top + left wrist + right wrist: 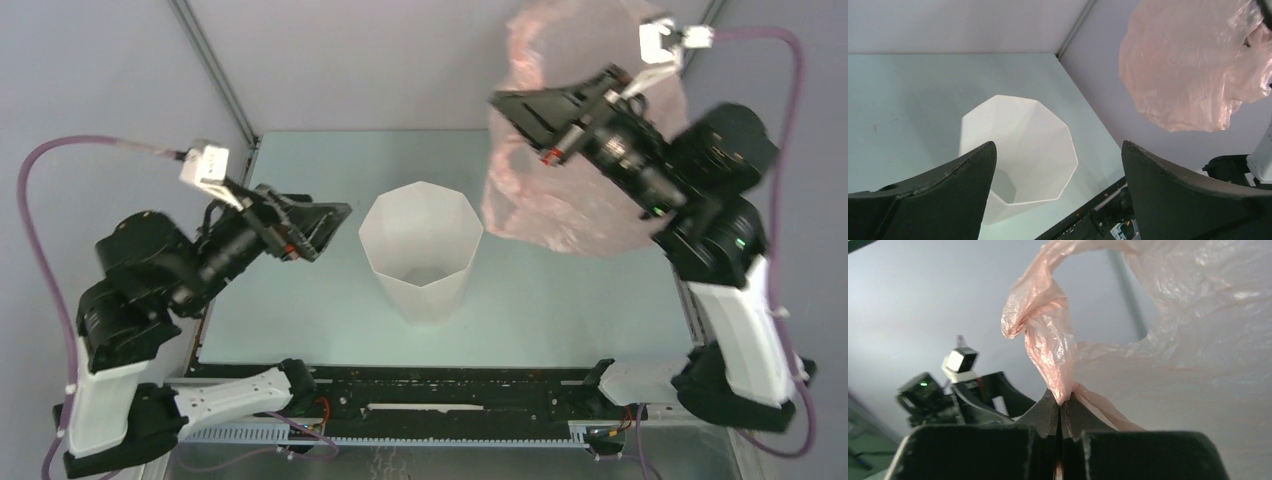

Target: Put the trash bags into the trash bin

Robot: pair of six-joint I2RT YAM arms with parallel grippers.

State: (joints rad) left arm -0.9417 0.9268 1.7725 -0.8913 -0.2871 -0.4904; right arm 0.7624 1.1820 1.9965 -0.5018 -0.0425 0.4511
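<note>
Pinched shut on a handle [1048,355], right claw [1062,407] holds the pink trash bag [545,205] aloft, well right of the white trash bin [415,285] on the surface [560,290]. Left claw [1058,145] gapes wide, empty, beside it. Thin handle could slip; limp bag could drape outside the rim [420,186].
</note>
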